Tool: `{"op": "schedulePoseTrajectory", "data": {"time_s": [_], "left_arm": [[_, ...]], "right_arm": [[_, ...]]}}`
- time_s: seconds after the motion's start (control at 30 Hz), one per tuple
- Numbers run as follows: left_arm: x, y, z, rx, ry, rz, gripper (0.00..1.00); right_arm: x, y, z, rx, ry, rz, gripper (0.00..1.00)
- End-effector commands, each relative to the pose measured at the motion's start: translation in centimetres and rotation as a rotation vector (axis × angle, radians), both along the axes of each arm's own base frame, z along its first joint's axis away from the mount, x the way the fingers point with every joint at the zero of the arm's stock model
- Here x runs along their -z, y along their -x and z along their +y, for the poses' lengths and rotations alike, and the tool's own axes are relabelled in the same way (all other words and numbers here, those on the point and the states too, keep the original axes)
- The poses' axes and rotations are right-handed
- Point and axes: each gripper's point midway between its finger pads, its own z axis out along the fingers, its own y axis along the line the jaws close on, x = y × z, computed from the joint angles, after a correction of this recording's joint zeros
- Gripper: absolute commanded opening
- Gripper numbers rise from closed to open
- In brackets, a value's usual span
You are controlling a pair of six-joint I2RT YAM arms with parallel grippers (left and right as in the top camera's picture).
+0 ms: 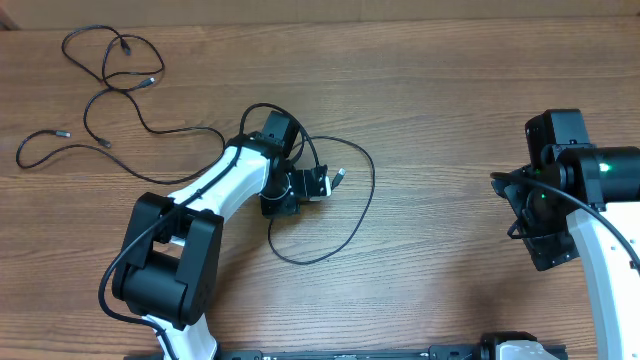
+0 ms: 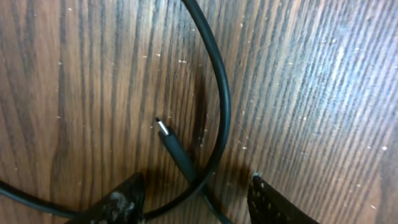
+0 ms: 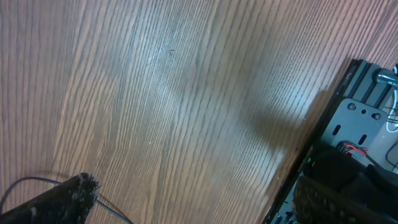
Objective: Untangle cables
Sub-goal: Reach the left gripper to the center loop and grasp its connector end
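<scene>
One thin black cable [image 1: 362, 190] lies in a wide loop at the table's middle, with its silver plug end [image 1: 340, 178] beside my left gripper [image 1: 318, 185]. In the left wrist view that cable [image 2: 222, 93] curves down between my open left fingers [image 2: 196, 186], and its plug end [image 2: 164, 129] lies just ahead of them on the wood. The fingers straddle the cable and are closing on it. The other cable [image 1: 110, 92] lies in loose loops at the far left. My right gripper [image 1: 545, 245] is open and empty [image 3: 199, 196], far from both cables.
The wooden table [image 1: 440, 100] fills the views. The right wrist view shows the table's edge and a black arm base with wiring [image 3: 354, 124] at the right. A thin black wire [image 3: 25, 182] runs by the right gripper's left finger.
</scene>
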Motion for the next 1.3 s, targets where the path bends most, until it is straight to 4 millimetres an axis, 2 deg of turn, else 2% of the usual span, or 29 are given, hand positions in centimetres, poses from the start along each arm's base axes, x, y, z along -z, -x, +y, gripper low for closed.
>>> {"op": "schedulePoseTrajectory", "data": {"time_s": [0.0, 0.17, 0.23, 0.27, 0.37, 0.57, 0.77, 0.9, 1.03, 1.23, 1.27], "left_arm": [[1.1, 0.8, 0.9, 0.003, -0.032, 0.02, 0.53], [1.7, 1.4, 1.7, -0.002, -0.063, 0.032, 0.5], [1.9, 1.4, 1.7, -0.003, -0.062, 0.029, 0.39], [1.9, 1.5, 1.7, -0.006, -0.058, 0.032, 0.25], [1.9, 1.5, 1.7, -0.039, -0.057, 0.035, 0.05], [1.3, 0.2, 0.6, -0.225, -0.013, 0.013, 0.04], [-1.3, -2.6, -1.2, -0.526, 0.06, -0.007, 0.04], [-3.8, -4.2, -1.9, -0.769, 0.109, 0.007, 0.04], [-6.2, -4.9, -2.1, -0.925, 0.127, 0.034, 0.04], [-11.3, -5.3, -2.0, -1.158, 0.137, 0.085, 0.04], [-12.8, -5.5, -1.9, -1.199, 0.148, 0.087, 0.04]], "right_arm": [[-0.9, -0.2, -0.1, 0.01, 0.001, -0.042, 1.0], [-0.9, -0.2, -0.1, 0.01, 0.001, -0.042, 1.0], [-0.9, -0.2, -0.1, 0.01, 0.001, -0.041, 1.0], [-0.9, -0.2, -0.1, 0.01, 0.001, -0.042, 1.0], [-0.9, -0.2, -0.1, 0.01, 0.001, -0.041, 1.0], [-0.9, -0.2, -0.1, 0.01, 0.001, -0.042, 1.0], [-0.9, -0.2, -0.1, 0.01, 0.001, -0.041, 1.0], [-0.9, -0.2, -0.1, 0.01, 0.001, -0.042, 1.0], [-0.9, -0.2, -0.1, 0.01, 0.001, -0.041, 1.0], [-0.9, -0.2, -0.1, 0.01, 0.001, -0.042, 1.0], [-0.9, -0.2, -0.1, 0.01, 0.001, -0.041, 1.0]]}}
